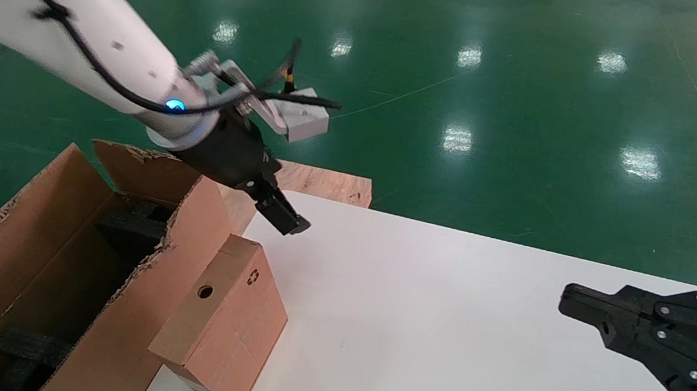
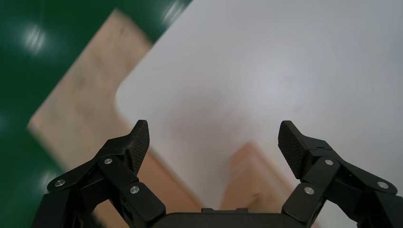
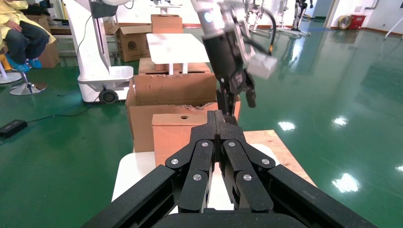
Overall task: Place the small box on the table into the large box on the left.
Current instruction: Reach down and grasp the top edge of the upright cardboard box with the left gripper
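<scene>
The small box [image 1: 222, 325], plain brown with a round hole on top, stands on the white table [image 1: 438, 330] at its left edge, right against the large box [image 1: 51, 266]. My left gripper [image 1: 287, 218] hangs open and empty above the table, just behind the small box; its wrist view has the gripper [image 2: 214, 137] over the white top with the small box [image 2: 252, 175] below it. My right gripper [image 1: 573, 300] is shut and empty over the table's right side. From the right wrist, that gripper [image 3: 218, 116] points at the small box [image 3: 176, 135], with the large box [image 3: 176, 92] behind.
A bare plywood board [image 1: 323, 183] sticks out beyond the table's far left corner. Black foam pieces [image 1: 129, 223] lie inside the large box. Green floor surrounds the table. Far behind, another robot base [image 3: 102, 71], cartons and a seated person [image 3: 19, 33] are seen.
</scene>
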